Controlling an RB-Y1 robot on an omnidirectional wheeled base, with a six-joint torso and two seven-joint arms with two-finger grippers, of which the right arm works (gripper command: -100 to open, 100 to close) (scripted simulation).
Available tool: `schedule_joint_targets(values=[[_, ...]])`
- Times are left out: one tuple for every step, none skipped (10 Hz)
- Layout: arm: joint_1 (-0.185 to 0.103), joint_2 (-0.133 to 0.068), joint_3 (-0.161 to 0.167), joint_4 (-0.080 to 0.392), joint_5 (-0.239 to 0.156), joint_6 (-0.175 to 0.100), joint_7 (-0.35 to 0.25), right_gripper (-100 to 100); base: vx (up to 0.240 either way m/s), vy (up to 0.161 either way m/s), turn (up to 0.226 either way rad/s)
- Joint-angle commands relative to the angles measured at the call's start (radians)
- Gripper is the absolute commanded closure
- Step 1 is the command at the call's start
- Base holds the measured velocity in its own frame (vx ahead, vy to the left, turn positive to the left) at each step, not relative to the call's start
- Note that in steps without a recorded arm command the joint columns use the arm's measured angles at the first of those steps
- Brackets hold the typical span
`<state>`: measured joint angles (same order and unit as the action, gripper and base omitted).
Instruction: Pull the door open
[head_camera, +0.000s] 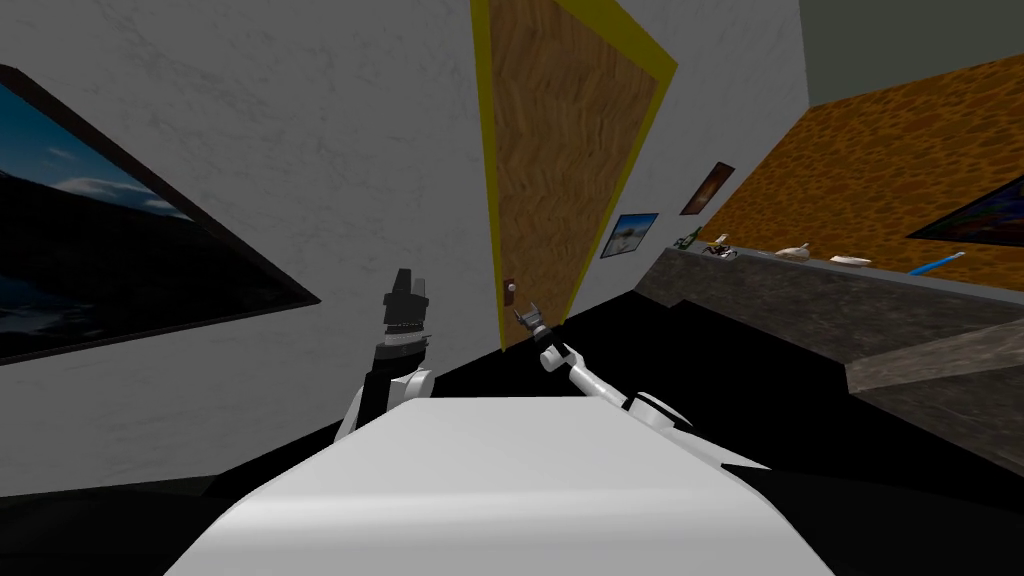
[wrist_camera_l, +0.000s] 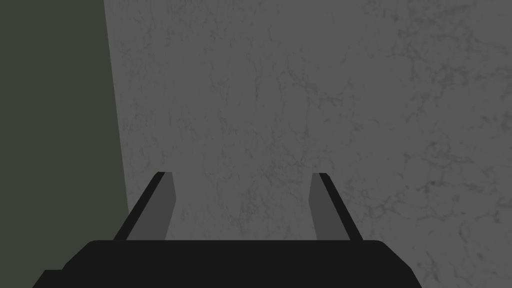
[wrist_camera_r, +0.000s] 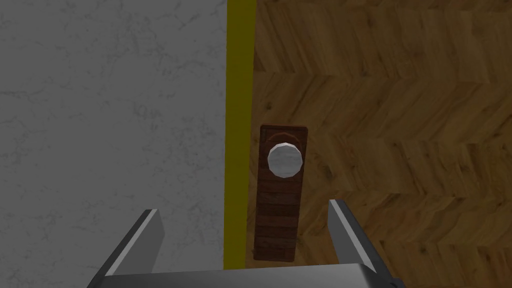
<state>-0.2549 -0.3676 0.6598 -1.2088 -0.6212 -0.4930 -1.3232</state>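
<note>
Right gripper (head_camera: 527, 318) spread open just short of door knob (head_camera: 511, 288); wood-grain door (head_camera: 560, 150) sits in yellow frame (head_camera: 482, 150).

Right wrist view: fingers (wrist_camera_r: 150, 230) apart, gripping nothing; round pale knob (wrist_camera_r: 284, 160) on dark brown plate (wrist_camera_r: 277, 220) at the door's edge, beside the frame strip, grey wall (wrist_camera_r: 100, 100) beyond it. Head view adds the left gripper (head_camera: 405, 295), raised near the wall left of the door, blades apart in its own wrist view; framed pictures (head_camera: 629, 235); grey counter (head_camera: 850, 300) carrying small items on the right; black area (head_camera: 700, 350) below.
</note>
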Motion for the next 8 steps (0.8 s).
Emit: schedule_joint_targets(values=[[-0.022,-0.007,0.018,0.036,-0.013,-0.002,-0.033,-100,0.075,0.025,-0.037],[-0.039,-0.015,0.033,0.063,-0.027,0.001,-0.060,-100,0.104,0.051,-0.052],[-0.048,-0.018,0.040,0.076,-0.034,0.002,-0.074,-100,0.116,0.057,-0.040],[-0.065,-0.026,0.055,0.101,-0.048,0.005,-0.101,-100,0.128,0.056,-0.049],[-0.071,-0.029,0.061,0.112,-0.053,0.006,-0.111,-100,0.106,0.057,-0.036],[-0.083,-0.034,0.071,0.130,-0.063,0.008,-0.130,-100,0.088,0.041,-0.038],[-0.095,-0.039,0.081,0.148,-0.072,0.010,-0.149,-100,0.102,0.042,-0.038],[-0.105,-0.044,0.090,0.163,-0.081,0.012,-0.165,-100,0.099,0.039,-0.037]])
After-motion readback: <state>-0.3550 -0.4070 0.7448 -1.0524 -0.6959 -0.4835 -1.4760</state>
